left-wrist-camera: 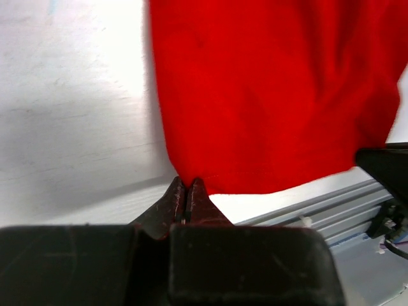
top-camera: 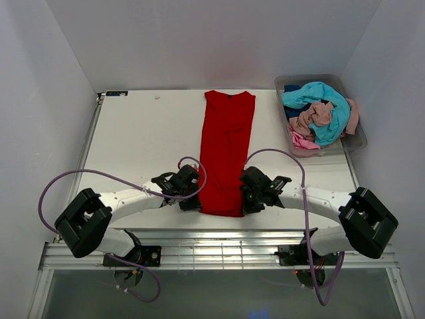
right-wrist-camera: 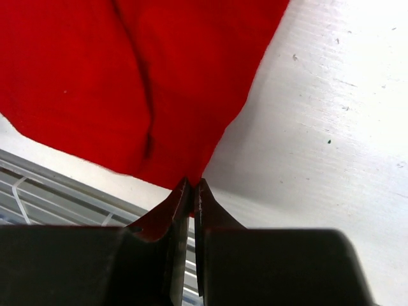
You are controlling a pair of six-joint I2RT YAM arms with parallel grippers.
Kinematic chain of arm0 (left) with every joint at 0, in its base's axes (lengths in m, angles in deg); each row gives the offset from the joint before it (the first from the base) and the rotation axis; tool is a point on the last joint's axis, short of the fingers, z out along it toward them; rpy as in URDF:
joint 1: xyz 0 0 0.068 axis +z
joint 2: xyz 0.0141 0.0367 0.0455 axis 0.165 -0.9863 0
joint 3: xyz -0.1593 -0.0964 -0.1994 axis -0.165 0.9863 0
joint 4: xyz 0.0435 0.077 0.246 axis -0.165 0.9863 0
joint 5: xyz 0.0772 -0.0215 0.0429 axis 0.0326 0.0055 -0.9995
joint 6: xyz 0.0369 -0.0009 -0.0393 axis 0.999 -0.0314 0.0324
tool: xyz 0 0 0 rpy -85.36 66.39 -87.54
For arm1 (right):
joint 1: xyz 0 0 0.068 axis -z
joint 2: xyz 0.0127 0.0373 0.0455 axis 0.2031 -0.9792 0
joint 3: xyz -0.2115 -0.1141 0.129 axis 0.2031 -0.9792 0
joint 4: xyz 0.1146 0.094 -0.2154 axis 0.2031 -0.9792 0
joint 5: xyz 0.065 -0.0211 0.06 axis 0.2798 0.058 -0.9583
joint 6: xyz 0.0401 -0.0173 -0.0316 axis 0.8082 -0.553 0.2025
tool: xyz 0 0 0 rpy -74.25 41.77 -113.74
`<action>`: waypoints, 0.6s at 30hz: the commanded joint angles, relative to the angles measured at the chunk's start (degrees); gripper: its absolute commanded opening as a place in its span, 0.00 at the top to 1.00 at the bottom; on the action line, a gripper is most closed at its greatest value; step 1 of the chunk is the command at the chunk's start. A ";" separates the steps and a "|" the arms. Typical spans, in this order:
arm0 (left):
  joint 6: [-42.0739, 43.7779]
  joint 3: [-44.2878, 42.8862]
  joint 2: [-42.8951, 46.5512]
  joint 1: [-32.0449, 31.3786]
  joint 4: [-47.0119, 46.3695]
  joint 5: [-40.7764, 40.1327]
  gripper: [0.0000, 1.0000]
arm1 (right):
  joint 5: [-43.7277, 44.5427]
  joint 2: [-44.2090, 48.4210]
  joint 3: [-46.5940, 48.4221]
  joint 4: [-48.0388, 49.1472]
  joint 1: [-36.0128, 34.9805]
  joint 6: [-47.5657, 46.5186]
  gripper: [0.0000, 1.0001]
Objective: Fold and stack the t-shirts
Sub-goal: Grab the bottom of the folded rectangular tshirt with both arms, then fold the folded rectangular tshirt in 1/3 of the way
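Two claws are pinching: the left gripper (left-wrist-camera: 187,189) is clamping the near-left hem corner of the red t-shirt (top-camera: 227,149), the right gripper (right-wrist-camera: 192,186) is clamping the near-right corner, and the shirt is lying lengthwise in the middle of the table (top-camera: 133,146).

left pincer (left-wrist-camera: 187,190): closed, low, arm bent inward | right pincer (right-wrist-camera: 192,186): closed, low, seemingly mirrored

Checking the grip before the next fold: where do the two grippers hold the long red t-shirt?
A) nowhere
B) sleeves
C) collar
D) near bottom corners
D: the left gripper and right gripper are each shut on a near bottom corner of the plain red cloth t-shirt, whose collar lies at the far end.
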 commanded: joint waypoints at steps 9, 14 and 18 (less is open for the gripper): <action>3.23 -16.72 -2.55 -0.21 3.45 -5.84 1.00 | 7.01 -3.31 17.93 -12.03 -0.47 -4.00 0.92; 4.82 -19.89 -7.57 1.01 3.80 -9.27 1.00 | 10.09 -7.27 21.54 -12.29 0.40 -6.45 0.92; 6.49 -21.83 -9.67 4.17 2.05 -10.59 1.00 | 13.08 -10.52 24.61 -12.38 3.38 -8.74 0.92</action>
